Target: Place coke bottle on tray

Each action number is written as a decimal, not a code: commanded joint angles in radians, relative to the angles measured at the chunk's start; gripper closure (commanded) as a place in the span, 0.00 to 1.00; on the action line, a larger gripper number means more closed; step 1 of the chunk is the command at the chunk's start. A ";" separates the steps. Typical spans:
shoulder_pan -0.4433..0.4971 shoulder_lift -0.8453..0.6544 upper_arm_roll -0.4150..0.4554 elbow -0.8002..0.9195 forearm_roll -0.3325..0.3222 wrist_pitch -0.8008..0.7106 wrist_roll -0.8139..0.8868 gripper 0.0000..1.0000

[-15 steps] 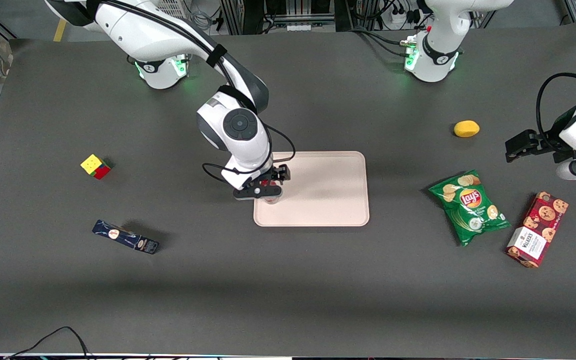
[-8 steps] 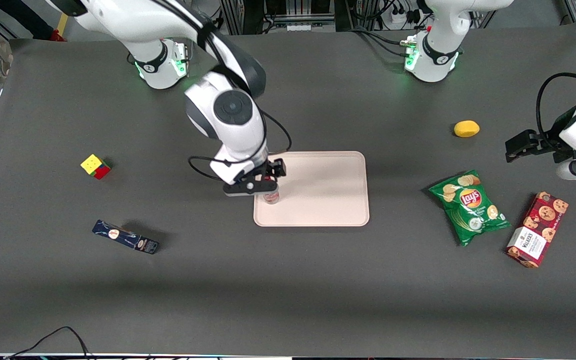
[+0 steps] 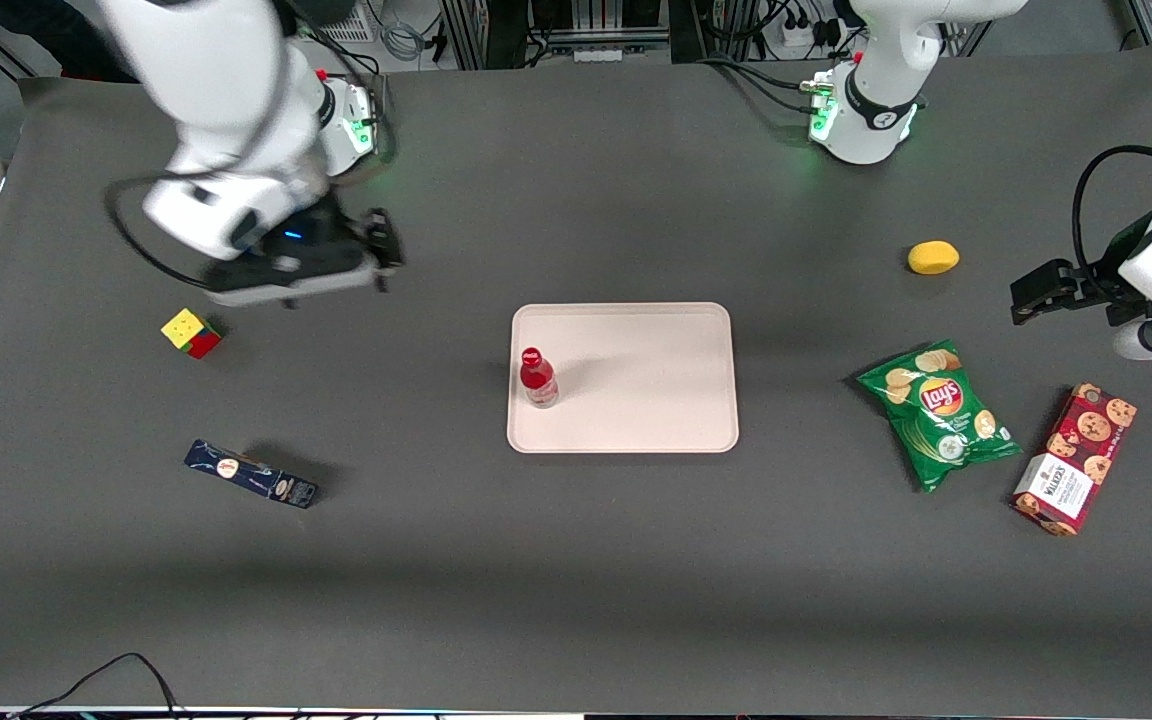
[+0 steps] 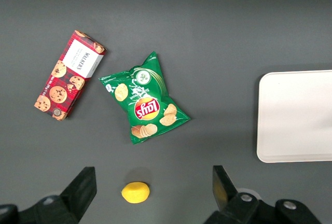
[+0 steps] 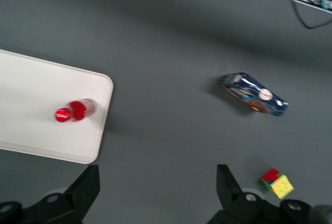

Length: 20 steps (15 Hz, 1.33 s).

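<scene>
change: pincer [image 3: 381, 250] has let go and pulled up and away to upper left of the front frame; half a second ago it was down at the tray's edge
pincer state: fingers apart, empty
coke bottle [image 3: 537, 377]: upright on tray [image 3: 656, 410], just inside its rim at the working arm's end
task: looks done; bottle stands free
nearby: dark blue box [image 3: 250, 474], colour cube [image 3: 191, 332] on surface [image 3: 576, 580], untouched
</scene>
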 commanded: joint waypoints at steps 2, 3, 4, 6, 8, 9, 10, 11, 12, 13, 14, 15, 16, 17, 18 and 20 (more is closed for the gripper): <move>-0.155 -0.064 -0.017 -0.022 0.022 -0.086 -0.059 0.00; -0.198 -0.067 -0.017 -0.023 0.025 -0.086 -0.077 0.00; -0.236 -0.064 -0.017 -0.023 0.027 -0.086 -0.092 0.00; -0.296 -0.067 -0.030 -0.031 0.085 -0.078 -0.095 0.00; -0.324 -0.080 -0.084 -0.075 0.175 -0.032 -0.120 0.00; -0.326 -0.090 -0.110 -0.104 0.194 -0.001 -0.146 0.00; -0.327 -0.098 -0.125 -0.123 0.197 0.014 -0.158 0.00; -0.327 -0.106 -0.136 -0.132 0.197 0.011 -0.157 0.00; -0.329 -0.130 -0.139 -0.164 0.197 0.014 -0.158 0.00; -0.333 -0.167 -0.156 -0.220 0.197 0.034 -0.158 0.00; -0.333 -0.201 -0.170 -0.265 0.196 0.064 -0.160 0.00; -0.335 -0.212 -0.173 -0.282 0.196 0.075 -0.161 0.00; -0.335 -0.206 -0.175 -0.269 0.190 0.076 -0.158 0.00; -0.338 -0.199 -0.182 -0.253 0.188 0.076 -0.158 0.00; -0.349 -0.196 -0.195 -0.250 0.193 0.076 -0.161 0.00; -0.358 -0.193 -0.201 -0.250 0.209 0.077 -0.166 0.00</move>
